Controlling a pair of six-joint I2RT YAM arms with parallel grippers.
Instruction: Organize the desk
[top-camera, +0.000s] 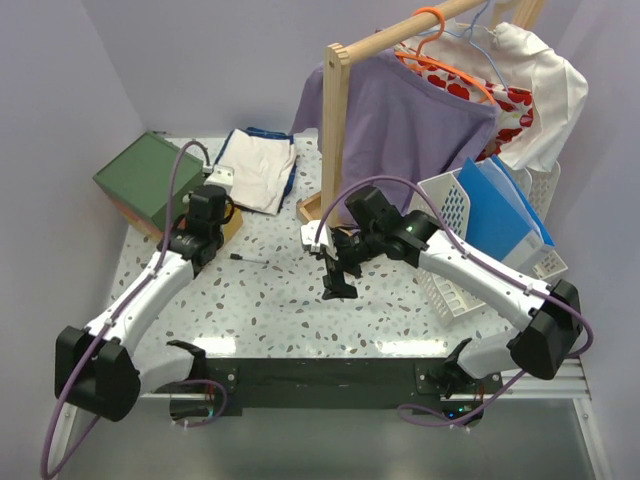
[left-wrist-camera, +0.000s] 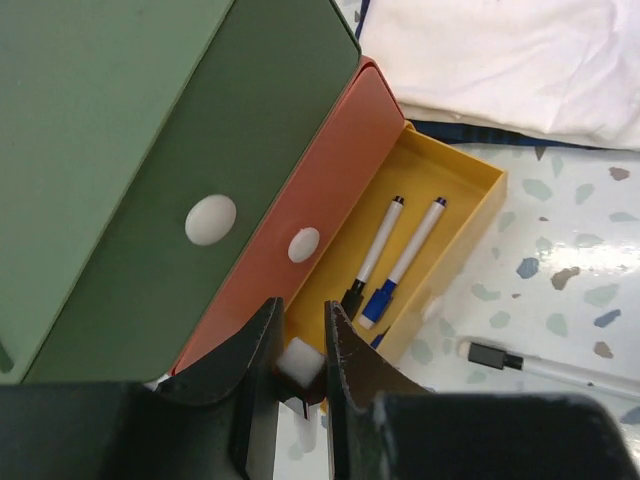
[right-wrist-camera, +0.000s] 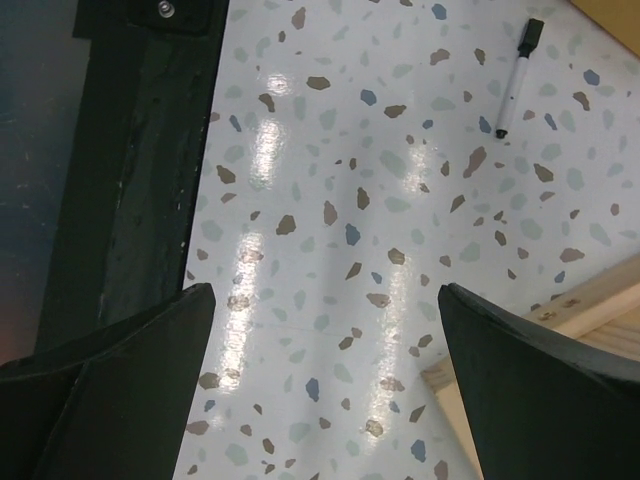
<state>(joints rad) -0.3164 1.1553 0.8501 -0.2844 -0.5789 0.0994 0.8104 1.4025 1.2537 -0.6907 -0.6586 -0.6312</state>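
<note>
Our left end effector pinches a small white object by the open yellow drawer (two markers inside). A loose marker lies on the speckled counter stretching beneath both arms; our right end effector hangs over it, fingers spread wide.

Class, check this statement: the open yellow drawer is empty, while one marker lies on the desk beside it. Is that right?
Not quite. The left wrist view shows the yellow drawer is not empty: a black-capped marker and a blue-capped marker lie inside it. One loose marker does lie on the desk beside it.
</note>
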